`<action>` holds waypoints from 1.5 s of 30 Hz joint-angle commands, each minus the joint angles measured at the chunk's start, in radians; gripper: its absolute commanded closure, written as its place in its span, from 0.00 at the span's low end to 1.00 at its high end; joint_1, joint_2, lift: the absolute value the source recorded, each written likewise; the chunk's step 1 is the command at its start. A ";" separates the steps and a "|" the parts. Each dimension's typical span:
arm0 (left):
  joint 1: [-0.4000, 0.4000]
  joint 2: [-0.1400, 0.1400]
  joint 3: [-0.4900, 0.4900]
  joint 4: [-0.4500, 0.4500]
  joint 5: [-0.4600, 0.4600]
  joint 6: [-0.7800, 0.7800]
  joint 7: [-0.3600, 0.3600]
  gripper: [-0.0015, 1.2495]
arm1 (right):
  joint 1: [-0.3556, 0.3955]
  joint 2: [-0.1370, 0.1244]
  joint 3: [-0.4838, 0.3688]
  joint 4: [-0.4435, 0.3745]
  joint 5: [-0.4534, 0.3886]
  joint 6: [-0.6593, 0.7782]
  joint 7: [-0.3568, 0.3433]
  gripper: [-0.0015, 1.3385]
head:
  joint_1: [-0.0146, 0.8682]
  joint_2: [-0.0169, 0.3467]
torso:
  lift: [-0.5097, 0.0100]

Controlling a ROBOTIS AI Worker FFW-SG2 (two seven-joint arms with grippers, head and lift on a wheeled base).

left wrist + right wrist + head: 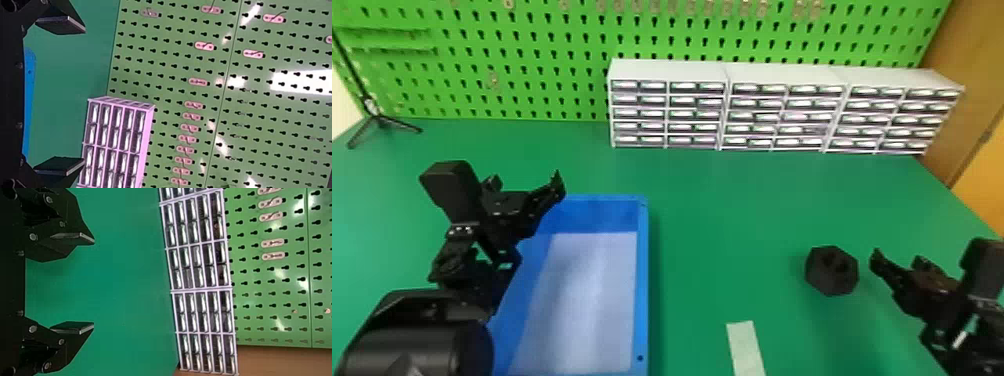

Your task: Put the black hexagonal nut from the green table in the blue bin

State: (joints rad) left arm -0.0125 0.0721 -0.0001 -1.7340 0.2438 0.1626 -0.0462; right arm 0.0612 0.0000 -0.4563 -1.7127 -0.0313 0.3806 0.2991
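Left gripper [83, 95]: At the left of the head view, above the upper left part of the bin, its two black fingers spread with nothing between them.
Blue bin [642, 280]: Lower left of the frame, partly behind the left arm — the nut's destination.
Pale strip [746, 347]: Flat on the green table [702, 200] at the bottom edge, right of center, between bin and nut.
Black hexagonal nut [821, 280]: On the table in the lower right, outside the bin, just beside the right gripper [93, 283]. The step in hand appears to be the approach, ahead of any grasp.
Right gripper: At the lower right edge, fingers parted and nothing held. The next move calls for bringing it left and lining up one finger on each side of the nut, then lowering and closing — a hold on opposite flat faces looks surest — before the lift and carry leftward to the bin.
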 commanded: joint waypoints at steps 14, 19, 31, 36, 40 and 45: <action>0.006 -0.002 -0.006 0.031 -0.003 -0.002 -0.012 0.09 | -0.001 -0.005 0.024 0.028 -0.087 -0.034 0.000 0.37 | 0.80 0.07 | 0.79; 0.008 -0.002 -0.011 0.033 -0.009 -0.011 -0.012 0.09 | 0.022 -0.038 0.059 0.064 -0.180 -0.112 0.000 0.37 | 0.80 0.07 | 0.79; 0.009 -0.002 -0.011 0.036 -0.004 -0.020 -0.017 0.09 | 0.042 -0.002 0.034 0.061 -0.144 -0.150 0.000 0.37 | 0.80 0.07 | 0.79; 0.009 -0.002 -0.011 0.036 -0.004 -0.020 -0.018 0.09 | 0.046 -0.003 0.039 0.059 -0.134 -0.149 0.000 0.37 | 0.80 0.07 | 0.79; 0.009 -0.002 -0.009 0.036 -0.004 -0.020 -0.020 0.09 | 0.045 -0.006 0.039 0.058 -0.134 -0.144 0.000 0.37 | 0.80 0.07 | 0.79; 0.008 -0.002 -0.011 0.036 -0.004 -0.020 -0.020 0.09 | 0.043 -0.005 0.041 0.055 -0.130 -0.140 0.000 0.37 | 0.80 0.07 | 0.79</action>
State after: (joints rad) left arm -0.0033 0.0708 -0.0096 -1.6981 0.2393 0.1426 -0.0660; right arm 0.1064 -0.0051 -0.4172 -1.6560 -0.1645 0.2372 0.2991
